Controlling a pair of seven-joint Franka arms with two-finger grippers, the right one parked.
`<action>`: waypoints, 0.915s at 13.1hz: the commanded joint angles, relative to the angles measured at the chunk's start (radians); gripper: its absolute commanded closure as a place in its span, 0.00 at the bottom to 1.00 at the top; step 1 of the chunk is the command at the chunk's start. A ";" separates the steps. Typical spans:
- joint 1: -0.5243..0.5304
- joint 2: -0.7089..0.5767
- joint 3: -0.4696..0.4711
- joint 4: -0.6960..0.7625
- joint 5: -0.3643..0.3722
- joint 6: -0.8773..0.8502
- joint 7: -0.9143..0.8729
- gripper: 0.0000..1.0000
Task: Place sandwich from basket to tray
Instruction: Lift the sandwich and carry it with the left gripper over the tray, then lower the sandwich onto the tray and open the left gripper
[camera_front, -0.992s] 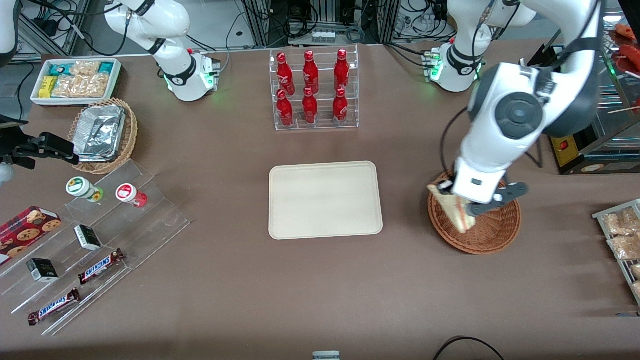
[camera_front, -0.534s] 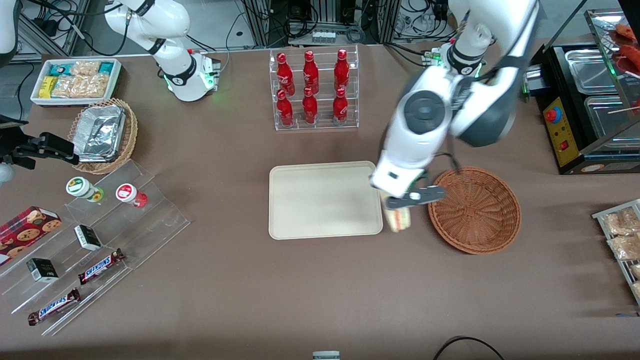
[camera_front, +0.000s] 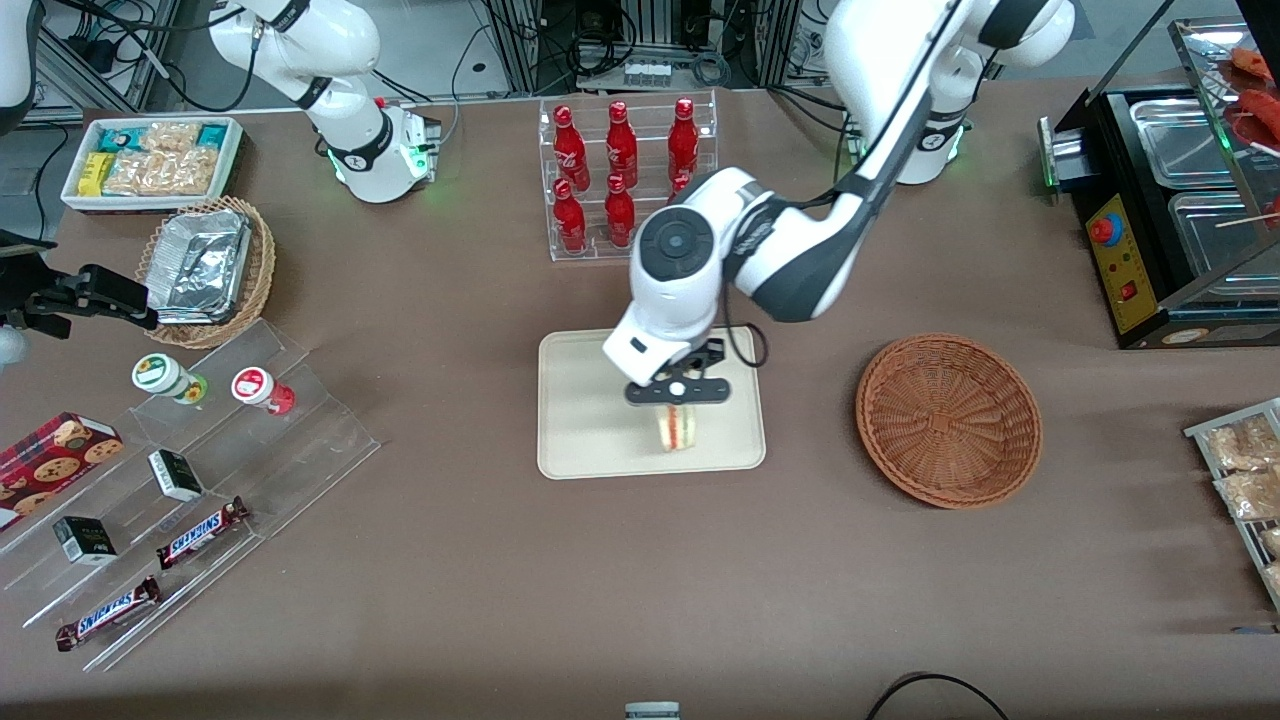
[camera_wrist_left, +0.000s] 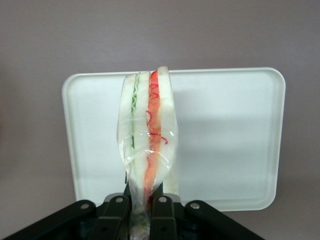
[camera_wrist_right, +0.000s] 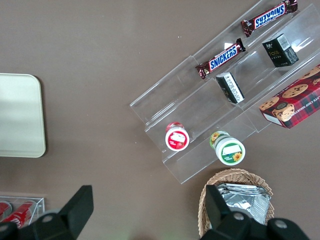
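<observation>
My gripper (camera_front: 677, 392) hangs over the flat cream-beige rectangular tray with rounded corners and a low rim (camera_front: 585, 400), above the part of it nearer the front camera. My two black fingers (camera_wrist_left: 161, 206) are pinched tight on the small triangular wedge sandwich of pale bread in clear wrap (camera_wrist_left: 148, 145), gripping it by one end so that it stands on edge. From my wrist I see its layered side facing me: a green strip of filling beside an orange-red one, with pale bread between and outside them. The sandwich (camera_front: 676, 427) hangs below my fingers, over the tray's surface (camera_wrist_left: 225, 140); I cannot tell whether its lower end touches the tray.

The round shallow reddish-brown woven wicker basket (camera_front: 948, 418) sits on the brown table (camera_front: 480, 580), well apart from the tray, toward my arm's end. A clear rack of red bottles (camera_front: 625, 180) stands farther from the front camera than the tray.
</observation>
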 joint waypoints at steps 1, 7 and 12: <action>-0.048 0.045 0.012 0.030 0.003 0.049 -0.003 1.00; -0.089 0.131 0.013 0.013 0.026 0.069 -0.009 1.00; -0.089 0.157 0.013 -0.001 0.029 0.083 -0.060 1.00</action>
